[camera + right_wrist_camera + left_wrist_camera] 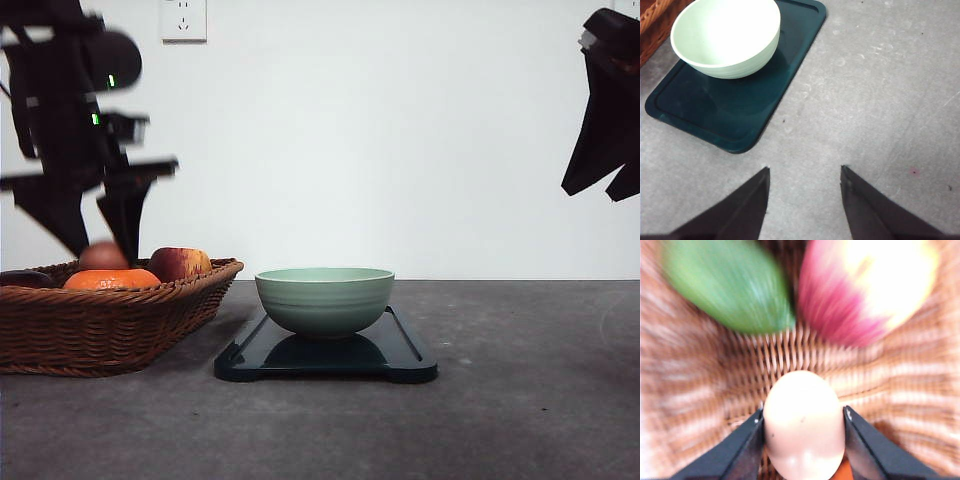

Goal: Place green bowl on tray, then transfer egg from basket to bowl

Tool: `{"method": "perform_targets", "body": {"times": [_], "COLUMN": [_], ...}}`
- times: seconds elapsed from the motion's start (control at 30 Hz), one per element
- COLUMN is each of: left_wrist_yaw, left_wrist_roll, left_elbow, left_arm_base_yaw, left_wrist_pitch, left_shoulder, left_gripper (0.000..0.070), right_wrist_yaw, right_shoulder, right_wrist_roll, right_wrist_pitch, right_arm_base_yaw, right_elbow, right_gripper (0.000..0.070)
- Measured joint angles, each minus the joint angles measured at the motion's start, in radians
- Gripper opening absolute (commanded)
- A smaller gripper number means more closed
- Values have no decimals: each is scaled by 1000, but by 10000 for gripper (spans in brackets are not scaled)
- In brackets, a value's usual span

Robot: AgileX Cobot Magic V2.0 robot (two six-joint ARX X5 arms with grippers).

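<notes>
Egg (pixel 804 426) sits pinched between the 2 black fingers (pixel 737 450) of the left gripper (pixel 97 242), pads tight on both its sides. Front view: egg is half hidden behind the basket (pixel 110 325) rim and the orange (pixel 110 279), only its top showing, so whether it's clear of the basket contents can't be told. Left arm is motion-blurred in front view; left wrist view is smeared too, a green fruit (pixel 727 285) and apple (pixel 865 287) are soft blobs over wicker. Dark item (pixel 22 278) at the basket's left edge is cut off, unidentifiable. Bowl (pixel 324 298) stands upright on the tray (pixel 405 355), about in the middle. Right gripper (pixel 805 172) hangs above bare table (pixel 880 100) beside the tray, fingers spread wide, holding nothing; front view cuts it off at the frame edge.
</notes>
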Motion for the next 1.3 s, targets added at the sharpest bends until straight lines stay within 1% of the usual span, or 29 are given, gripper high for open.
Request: {"method": "perform_targets", "body": {"times": [0.27, 0.33, 0.47, 0.57, 0.8, 1.03, 1.3], "left_wrist_yaw": [13, 57, 193, 235, 238, 236, 184], "left_wrist_roll": [-4, -4, -15, -45, -78, -83, -82], "left_elbow": [0, 0, 0, 0, 0, 0, 0], "left_arm_base_yaw": [-10, -20, -49, -83, -166, -257, -334], "left_wrist_pitch": [-11, 5, 82, 147, 253, 335, 439], "left_shoulder": [-165, -201, -253, -261, -250, -205, -97], "left_gripper": [171, 170, 170, 170, 170, 170, 170], "right_wrist_yaw": [0, 0, 0, 0, 0, 0, 0], "right_shoulder": [0, 0, 0, 0, 0, 0, 0], "right_wrist_roll": [0, 0, 0, 0, 0, 0, 0], "right_wrist_pitch": [0, 0, 0, 0, 0, 0, 0], "right_arm_base_yaw": [0, 0, 0, 0, 0, 0, 0], "right_elbow": [0, 0, 0, 0, 0, 0, 0], "right_gripper": [279, 280, 279, 280, 279, 279, 280]}}
